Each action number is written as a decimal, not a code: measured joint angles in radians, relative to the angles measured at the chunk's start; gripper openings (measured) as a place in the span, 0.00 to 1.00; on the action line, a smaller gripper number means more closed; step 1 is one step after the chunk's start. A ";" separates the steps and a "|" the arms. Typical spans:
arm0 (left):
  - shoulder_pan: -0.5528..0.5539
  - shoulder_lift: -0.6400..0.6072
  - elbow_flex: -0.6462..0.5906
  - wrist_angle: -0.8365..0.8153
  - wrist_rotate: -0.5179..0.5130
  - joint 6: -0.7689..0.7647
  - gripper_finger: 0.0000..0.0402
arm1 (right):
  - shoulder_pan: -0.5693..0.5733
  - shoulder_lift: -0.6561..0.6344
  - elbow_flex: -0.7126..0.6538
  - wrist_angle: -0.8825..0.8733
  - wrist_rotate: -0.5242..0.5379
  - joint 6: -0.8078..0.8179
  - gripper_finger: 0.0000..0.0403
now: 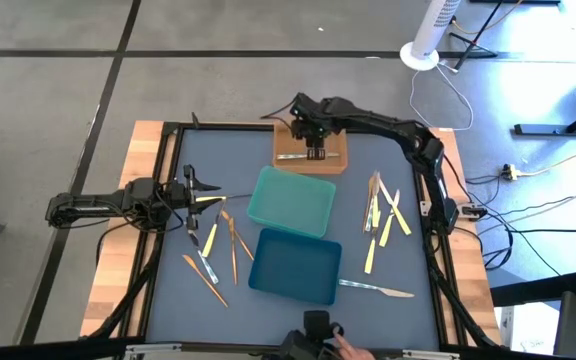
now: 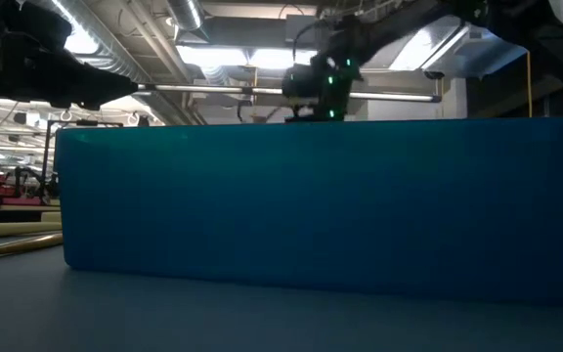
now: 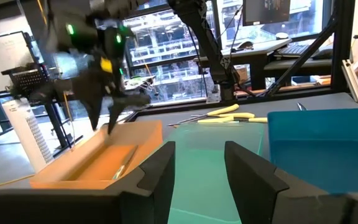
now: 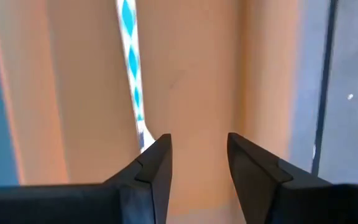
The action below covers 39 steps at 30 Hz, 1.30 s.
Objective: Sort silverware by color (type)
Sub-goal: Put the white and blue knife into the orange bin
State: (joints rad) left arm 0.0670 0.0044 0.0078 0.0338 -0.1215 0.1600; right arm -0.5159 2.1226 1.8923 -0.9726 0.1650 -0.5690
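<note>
Right tool (image 4: pixel 197 152) open above orange tray (image 4: pixel 210 68); silver utensil (image 4: pixel 131 68) inside.

Slim silverware (image 1: pixel 382 206) lies scattered in silver-grey, pale yellow and orange-tan clusters.

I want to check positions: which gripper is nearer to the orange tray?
The right gripper: it hangs directly above the orange tray, fingers open. The left gripper waits apart from it, at the table's left side near the utensils.

Matt plastics on a smooth bench

The orange tray (image 4: pixel 191 81), teal tray (image 1: pixel 290 201) and blue tray (image 1: pixel 296 265) look like matt plastic; a silver-grey utensil (image 4: pixel 131 68) gleams glossy; the bench (image 1: pixel 408 270) top is smooth grey.
</note>
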 joint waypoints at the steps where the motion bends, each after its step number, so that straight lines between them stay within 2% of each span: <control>1: 0.000 0.000 0.000 0.000 0.000 0.000 0.33 | 0.000 -0.001 0.032 -0.028 0.000 0.010 0.35; 6: 0.000 0.000 0.000 0.000 0.000 0.000 0.33 | -0.001 0.000 0.206 -0.210 -0.037 0.070 0.35; 15: 0.000 0.000 0.000 0.000 0.000 0.000 0.33 | 0.017 0.000 0.466 -0.539 -0.254 0.239 0.35; 18: 0.000 0.000 0.000 0.000 0.000 0.000 0.33 | 0.049 -0.039 0.438 -0.567 -0.289 0.253 0.35; 28: 0.000 0.000 0.000 0.000 0.000 0.000 0.33 | 0.242 -0.095 0.436 -0.599 -0.290 0.288 0.35; 39: 0.000 0.000 0.000 0.000 0.000 0.000 0.33 | 0.402 -0.199 0.436 -0.599 -0.288 0.407 0.35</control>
State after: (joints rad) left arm 0.0672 0.0046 0.0082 0.0338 -0.1215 0.1604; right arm -0.1137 1.9239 2.3280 -1.5715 -0.1229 -0.1618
